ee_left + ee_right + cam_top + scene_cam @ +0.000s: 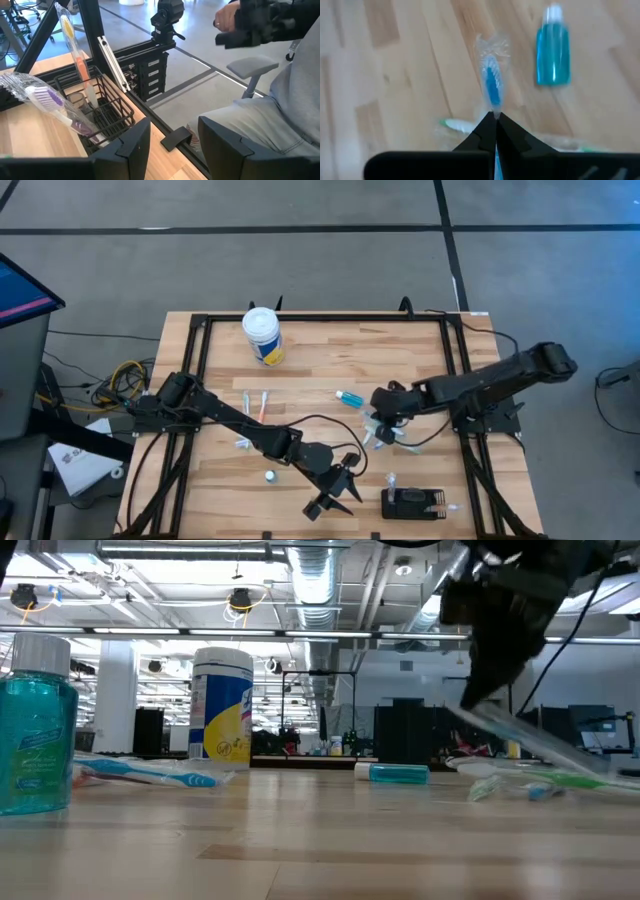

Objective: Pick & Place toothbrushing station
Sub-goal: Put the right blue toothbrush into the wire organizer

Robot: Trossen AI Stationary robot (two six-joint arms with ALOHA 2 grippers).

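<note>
Right wrist view: right gripper (495, 116) is pressed together on a wrapped blue toothbrush (492, 82), pinching it by the neck, with just the head forward of the tips and most of the length running back under the gripper. A small blue mouthwash bottle (553, 54) lies just beside it on the bench (395, 75).

In the high view that gripper (381, 423) sits right of centre, over a few more wrapped brushes. The toothbrushing station (412, 503) is at the bench's near edge, right of centre, well apart from the right gripper. It already holds at least two brushes, seen close up in the left wrist view (107, 112).

Left gripper (335, 490) waits just beside the station, fingers spread, holding nothing.

Risks, as I judge them:
- The neck-pinch on slick wrapping gives a long lever, so the brush could pivot or slip out in transit.
- The slots are narrow and partly occupied, so a tilted brush could catch on the ribs or on the brushes already seated.
- The left arm is parked near the station, so the right arm's approach is tight and a collision is possible.
- The bottle and loose brushes could get swept during the lift.
</note>
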